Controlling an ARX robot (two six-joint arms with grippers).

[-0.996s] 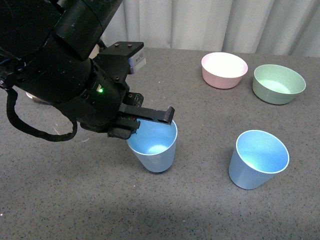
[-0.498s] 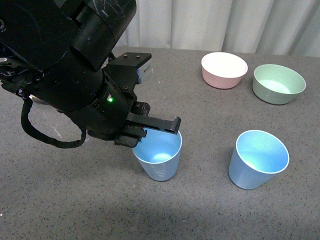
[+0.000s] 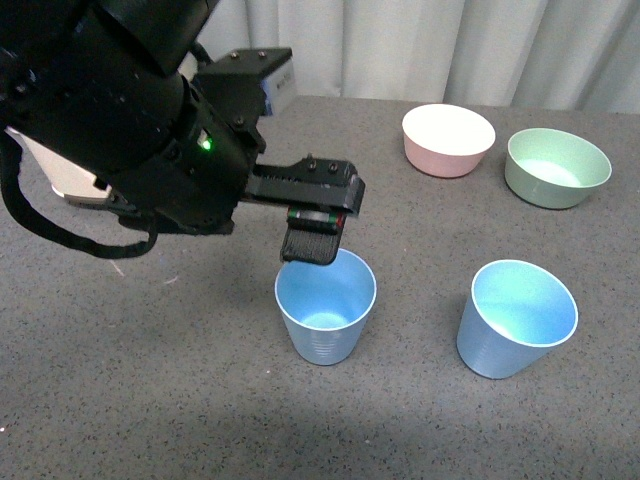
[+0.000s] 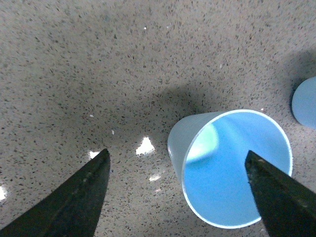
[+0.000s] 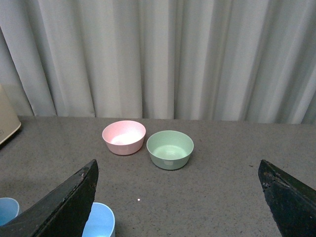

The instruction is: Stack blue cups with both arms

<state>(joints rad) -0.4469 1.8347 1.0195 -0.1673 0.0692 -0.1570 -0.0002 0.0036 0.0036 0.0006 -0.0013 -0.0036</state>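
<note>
Two blue cups stand upright on the grey worktop (image 3: 120, 400), mouths up, both close to its front edge. One cup (image 3: 326, 305) is near the middle. The other cup (image 3: 515, 320) stands well apart from it, toward the right edge. The left gripper (image 3: 318, 225) hangs right over the middle cup, with its fingers spread wide and nothing between them. One finger (image 3: 310, 245) sits just above the back of that cup's rim. It may be touching the rim, but the front view does not show this well. From the left wrist, the cup lies below the gripper and closer to one finger than the other, so it is not in the middle of the gap. The left arm is the near one for this cup. The right gripper (image 5: 177, 163) is also spread wide and holds nothing. It is held back and high, and the right cup stands upright.
</note>
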